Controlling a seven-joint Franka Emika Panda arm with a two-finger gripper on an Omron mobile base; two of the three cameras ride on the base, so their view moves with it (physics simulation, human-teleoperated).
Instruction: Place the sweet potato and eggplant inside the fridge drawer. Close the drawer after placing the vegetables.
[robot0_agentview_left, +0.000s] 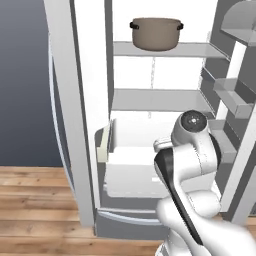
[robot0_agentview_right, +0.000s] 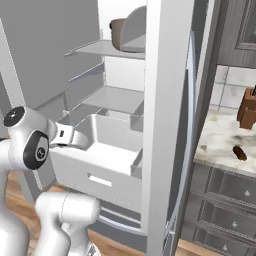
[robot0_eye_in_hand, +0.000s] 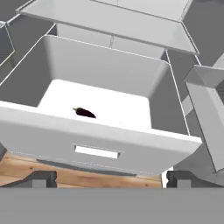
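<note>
The fridge drawer (robot0_eye_in_hand: 52, 135) stands pulled out of the open fridge, a white bin with a slot in its front panel (robot0_agentview_right: 100, 175). Inside it, on the white floor, lies the small glossy dark eggplant (robot0_eye_in_hand: 85, 113). The brown sweet potato (robot0_agentview_right: 239, 153) rests on the marble counter (robot0_agentview_right: 220, 137) to the right of the fridge. My gripper (robot0_eye_in_hand: 111, 180) hovers in front of and above the drawer's front, looking down into it, open with nothing between its fingers. From the left base view the drawer (robot0_agentview_left: 127, 182) sits partly behind my arm.
A brown pot (robot0_agentview_left: 156, 33) stands on the upper fridge shelf. The open fridge door (robot0_agentview_right: 167, 125) rises between the drawer and the counter. A knife block (robot0_agentview_right: 247, 107) sits on the counter, above grey drawers (robot0_agentview_right: 225, 195). Door bins (robot0_agentview_left: 232, 95) line the right side.
</note>
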